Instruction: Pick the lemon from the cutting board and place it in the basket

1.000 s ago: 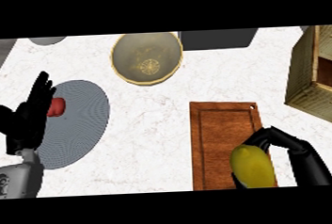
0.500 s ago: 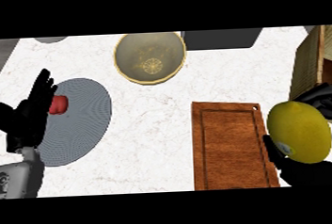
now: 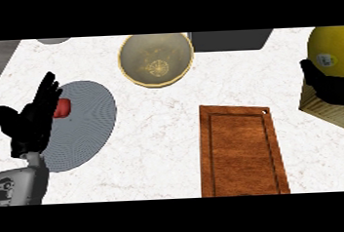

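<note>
One camera is looking steeply down from the robot's head.

It is facing the white desk [image 3: 167,118] from close above, showing the cutting board [image 3: 241,149] near the lower edge, the bowl [image 3: 157,59] near the top, and the left forearm coming in from below.

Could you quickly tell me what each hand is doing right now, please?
Left hand: open, resting at the left edge.
Right hand: shut on the lemon.
</note>
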